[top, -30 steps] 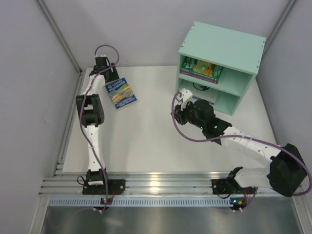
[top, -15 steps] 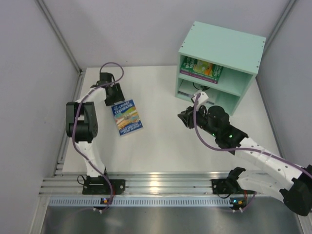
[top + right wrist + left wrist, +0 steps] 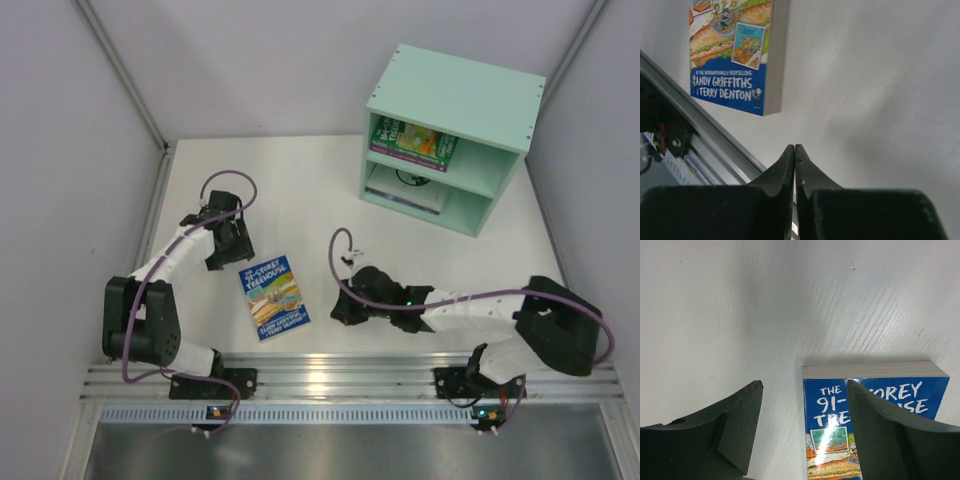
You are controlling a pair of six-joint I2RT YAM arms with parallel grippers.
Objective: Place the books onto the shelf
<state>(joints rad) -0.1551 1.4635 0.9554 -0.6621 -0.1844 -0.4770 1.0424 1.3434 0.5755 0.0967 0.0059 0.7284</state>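
A blue book [image 3: 274, 297] with a yellow picture lies flat on the white table near the front edge. My left gripper [image 3: 228, 250] hovers open just behind its far corner. In the left wrist view the left gripper [image 3: 805, 385] has one finger over bare table and the other over the book's cover [image 3: 826, 410]. To the right of that book my right gripper [image 3: 340, 308] lies low, shut and empty; the right wrist view shows the right gripper [image 3: 794, 146] with the book [image 3: 730, 75] ahead. The mint-green shelf [image 3: 455, 95] stands at the back right. A green book [image 3: 410, 138] is in its upper compartment and a pale one [image 3: 405, 195] lies flat below.
An aluminium rail [image 3: 340, 375] runs along the table's near edge, right in front of the blue book, and shows as a rail [image 3: 705, 135] in the right wrist view. Grey walls close in the left, back and right sides.
The blue book has slid from the far left towards the front edge, with the left gripper following it. The right arm has left the shelf, dropped to the table front and shut.
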